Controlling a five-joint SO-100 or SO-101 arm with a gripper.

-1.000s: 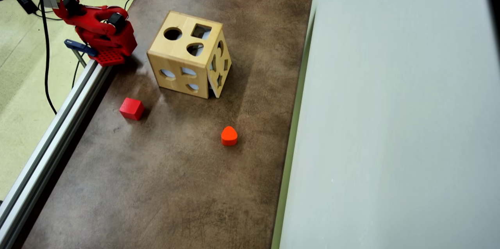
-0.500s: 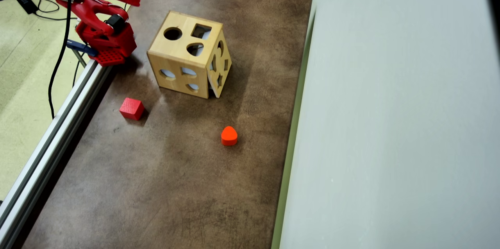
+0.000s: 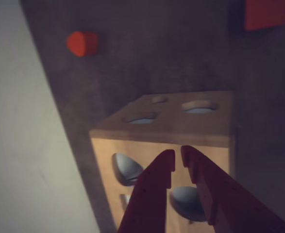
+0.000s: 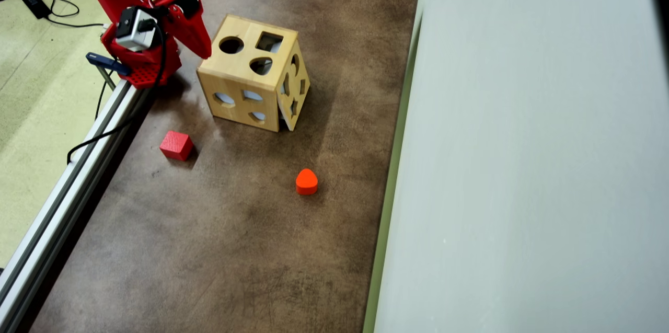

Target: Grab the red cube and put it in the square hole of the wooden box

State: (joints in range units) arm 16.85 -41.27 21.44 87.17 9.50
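The end effector is empty, its two red fingers nearly together with only a narrow gap between the tips. In the overhead view the end effector hangs at the upper left corner of the wooden box, close to or touching its edge; contact cannot be confirmed.

Relative to the wooden box, the red cube lies on the worktop below and to the left in the overhead view, well apart from the fingertips. The square hole sits in the top face of the wooden box, at its far right corner, beside a round hole. An orange-red rounded block lies below and to the right of the wooden box.

Hazards from this position:
- A swing toward the red cube at the present height may strike the wooden box and shift it, moving the square hole.
- The fingers must spread before descent; nearly shut tips would push the red cube away.
- The orange-red rounded block is similar in colour; selecting it would fail at the square hole.
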